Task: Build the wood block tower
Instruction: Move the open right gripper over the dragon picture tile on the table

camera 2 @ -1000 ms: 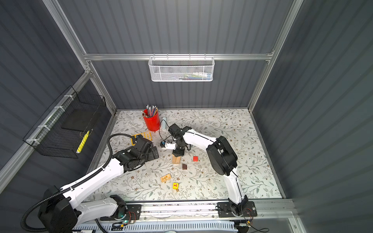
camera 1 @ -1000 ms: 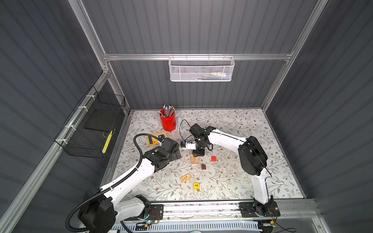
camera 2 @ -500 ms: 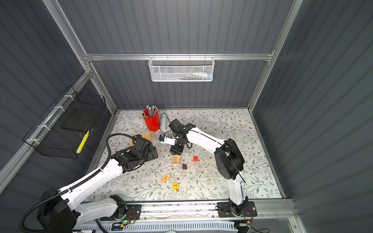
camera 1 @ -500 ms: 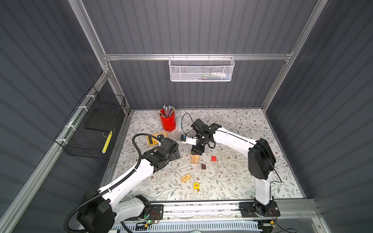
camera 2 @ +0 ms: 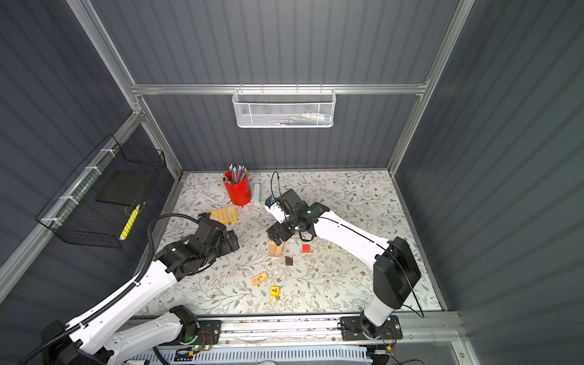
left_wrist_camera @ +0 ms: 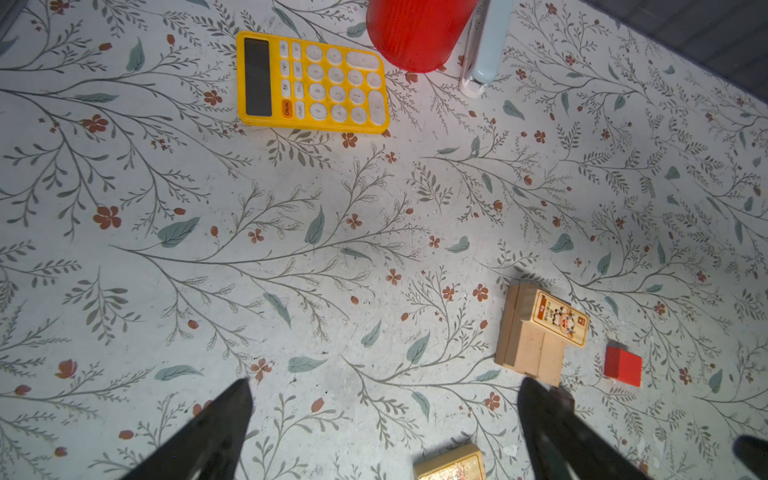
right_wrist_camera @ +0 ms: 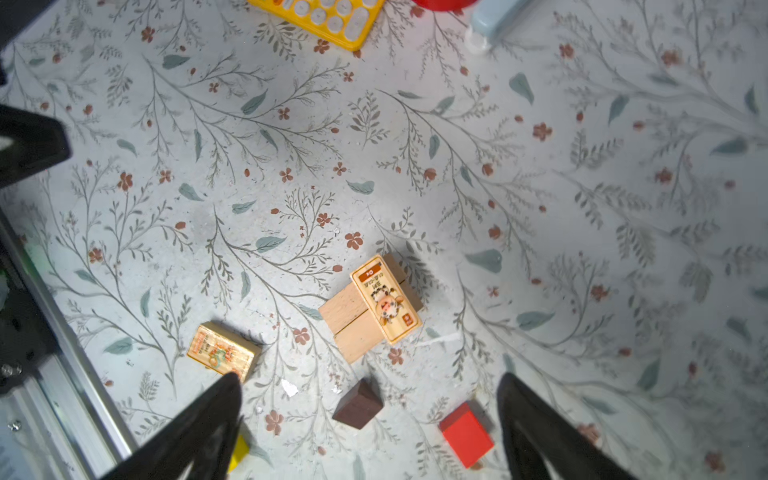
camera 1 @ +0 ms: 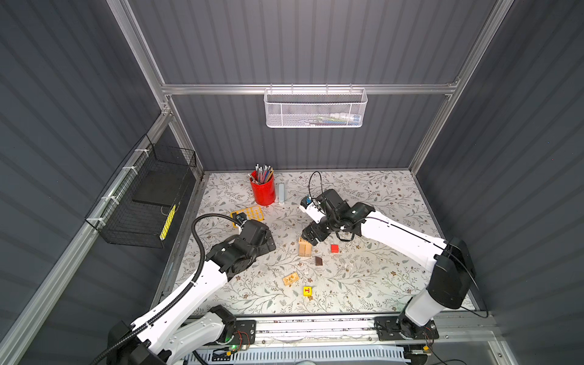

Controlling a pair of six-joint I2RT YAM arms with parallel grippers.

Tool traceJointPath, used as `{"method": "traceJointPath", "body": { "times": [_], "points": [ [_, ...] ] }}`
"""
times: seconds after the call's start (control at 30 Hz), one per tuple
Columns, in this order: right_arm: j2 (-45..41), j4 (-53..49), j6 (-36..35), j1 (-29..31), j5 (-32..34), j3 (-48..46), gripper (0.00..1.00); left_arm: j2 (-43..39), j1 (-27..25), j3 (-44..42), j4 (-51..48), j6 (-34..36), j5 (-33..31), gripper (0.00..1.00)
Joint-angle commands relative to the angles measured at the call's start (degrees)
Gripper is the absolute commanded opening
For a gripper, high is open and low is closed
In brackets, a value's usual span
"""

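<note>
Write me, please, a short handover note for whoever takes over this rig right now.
Left gripper: open, empty, hovering over the mat.
Right gripper: open, empty, above the started tower.
Done: two plain planks lie side by side with a printed block across them.
Loose on the mat: second printed block, brown wedge, red cube, yellow cube.
Left: stack those four; the wedge probably belongs on top, last.
</note>
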Motion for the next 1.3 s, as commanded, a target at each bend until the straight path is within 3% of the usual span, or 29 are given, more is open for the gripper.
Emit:
{"method": "traceJointPath", "body": {
  "times": [0.0, 0.2, 0.53, 0.77, 1.27],
  "points": [
    [-2.9, -1.6, 12.5, 1.8, 6.6, -1.8, 0.99, -2.6, 0.4, -0.6, -5.0, -2.7, -2.0, 0.99],
    [-3.1, -3.3, 20.9, 8.2, 8.2, -4.9, 0.99, -6.1, 0.4, -0.4, -10.3, -4.8, -3.4, 0.99],
    [12.5, -12.3, 33.2, 21.4, 12.8, 4.2, 0.99, -11.4, 0.4, 1.7, -16.6, -7.1, -6.6, 1.00],
    [19.1, -11.9, 35.2, 23.7, 8.3, 8.6, 0.99, -13.0, 0.4, 3.6, -21.6, -8.4, -8.4, 1.00],
    [27.5, -15.6, 36.5, 21.7, 3.4, 14.8, 0.96, -18.4, 0.4, 4.4, -28.4, -11.3, -11.5, 1.00]
  ]
}}
